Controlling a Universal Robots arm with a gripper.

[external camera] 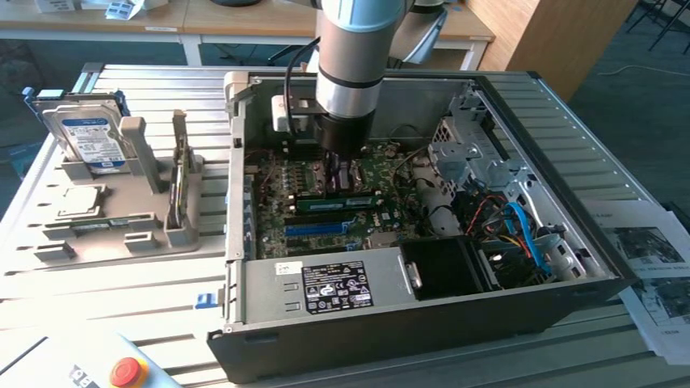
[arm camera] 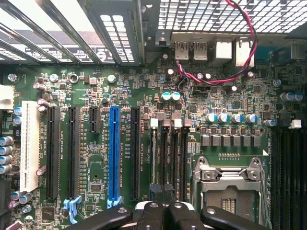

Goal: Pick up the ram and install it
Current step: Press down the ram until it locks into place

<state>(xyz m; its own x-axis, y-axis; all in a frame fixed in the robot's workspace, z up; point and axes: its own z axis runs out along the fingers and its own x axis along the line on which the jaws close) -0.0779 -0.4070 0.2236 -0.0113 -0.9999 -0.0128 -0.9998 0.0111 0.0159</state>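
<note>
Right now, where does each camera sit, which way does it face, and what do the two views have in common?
Exterior view: off the arm, above and in front of the open computer case, looking down into it; the arm reaches down over the motherboard.
Wrist view: on the wrist, looking straight down at the motherboard; the gripper shows at the picture's edge, shut.
Shared: the motherboard and its blue slot; a green ram lies under the arm in the exterior view.
</note>
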